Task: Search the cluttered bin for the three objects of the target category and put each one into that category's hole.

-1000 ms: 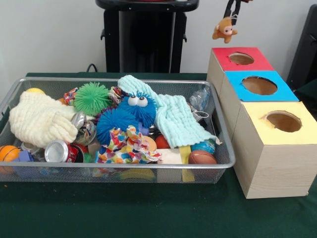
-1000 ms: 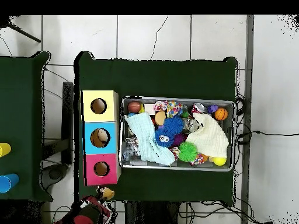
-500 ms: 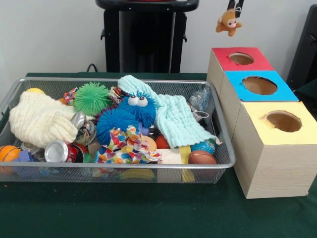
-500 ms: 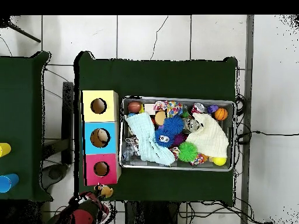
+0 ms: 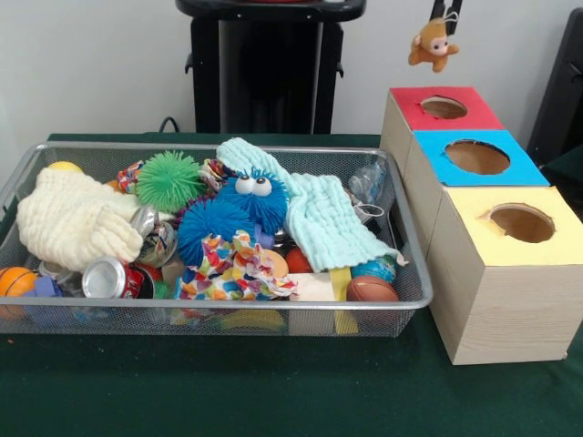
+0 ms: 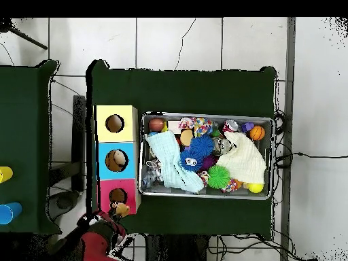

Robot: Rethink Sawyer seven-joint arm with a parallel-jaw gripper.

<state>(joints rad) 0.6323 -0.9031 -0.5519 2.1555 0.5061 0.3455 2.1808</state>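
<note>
One monkey toy (image 5: 432, 45) hangs from hand (image 5: 448, 11).

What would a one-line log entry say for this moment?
end effector: holding monkey toy | position: above red box | bin: cluttered

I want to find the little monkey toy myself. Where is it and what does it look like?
Find the three boxes in a row beside the wire bin, and pick the one with the red top. Just above it, the monkey dangles from the gripper. It is small, orange-brown with a pale face, and the only toy up in the air.
</note>
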